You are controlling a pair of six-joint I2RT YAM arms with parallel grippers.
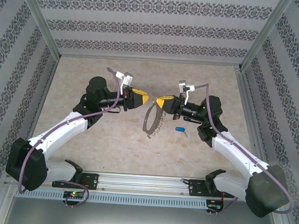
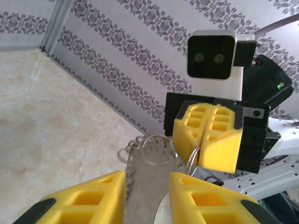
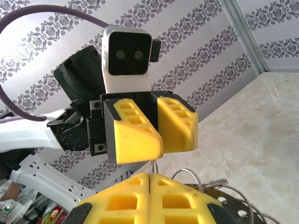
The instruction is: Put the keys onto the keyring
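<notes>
Between the yellow fingers of the right pincer [image 1: 159,103] [image 3: 150,179] [image 2: 204,142] a thin wire of the keyring [image 1: 149,123] [image 2: 135,151] is pinched. The two pads press flat together with no gap, and the wire comes out of the seam between them. From that grip the keyring hangs down as a silvery loop fringed with small metal pieces. Its lower part reaches toward the table [image 1: 111,145]; whether it touches I cannot tell. In the left wrist view a chain strand and a plain round ring of it show just below the closed pads.

Facing the right pincer tip to tip, just apart from it, the left pincer [image 1: 141,98] [image 2: 147,189] [image 3: 159,135] stands part open. A narrow gap runs between its pads and nothing is in it. The keyring hangs just ahead of that gap and, as far as the wrist views show, does not touch the left fingers.

Past the loop, on the side away from the left pincer and beneath the right pincer's wrist, the key [image 1: 179,129] lies flat on the table. Its blue head is plain to see, but its blade is too small to make out well. It is near the loop yet apart from it, and neither pincer touches it.
</notes>
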